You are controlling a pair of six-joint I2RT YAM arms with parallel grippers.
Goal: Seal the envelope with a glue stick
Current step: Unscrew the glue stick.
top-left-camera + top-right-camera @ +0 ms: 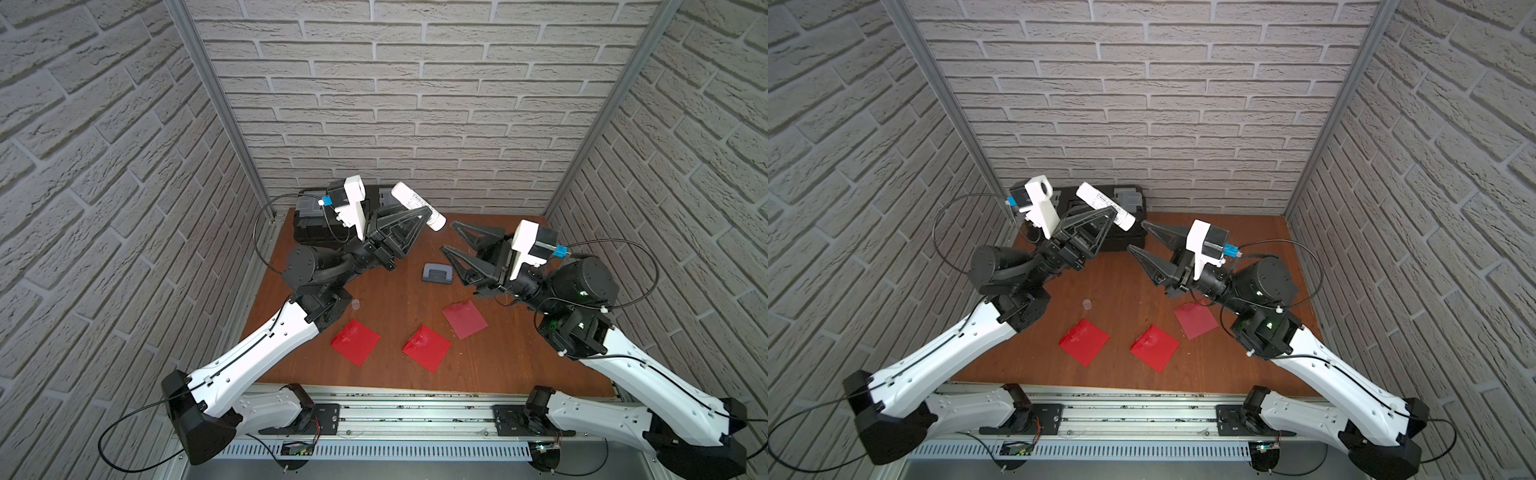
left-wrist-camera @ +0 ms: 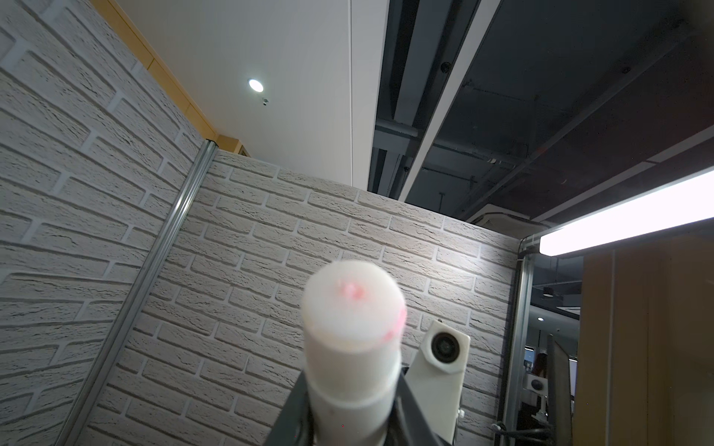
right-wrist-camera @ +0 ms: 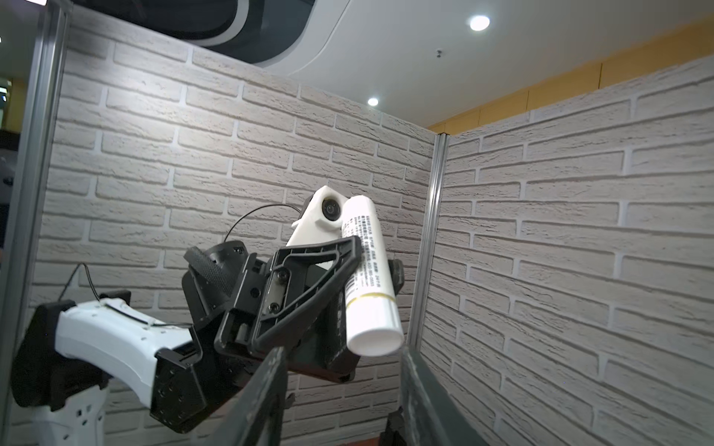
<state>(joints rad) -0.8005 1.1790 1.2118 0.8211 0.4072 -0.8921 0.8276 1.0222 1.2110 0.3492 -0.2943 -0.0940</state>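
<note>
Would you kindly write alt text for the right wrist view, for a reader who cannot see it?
The left pincer grips a white glue stick with a printed label at its middle, holding it tilted in the air before white brick-pattern walls. In the foreground, the right pincer stands open and empty, apart from the stick.

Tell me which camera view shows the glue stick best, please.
The right wrist view: the glue stick shows nearly whole, with its printed label, clamped in the left gripper. Both top views show it small and partly hidden by that gripper. The left wrist view shows only its blurred end.
</note>
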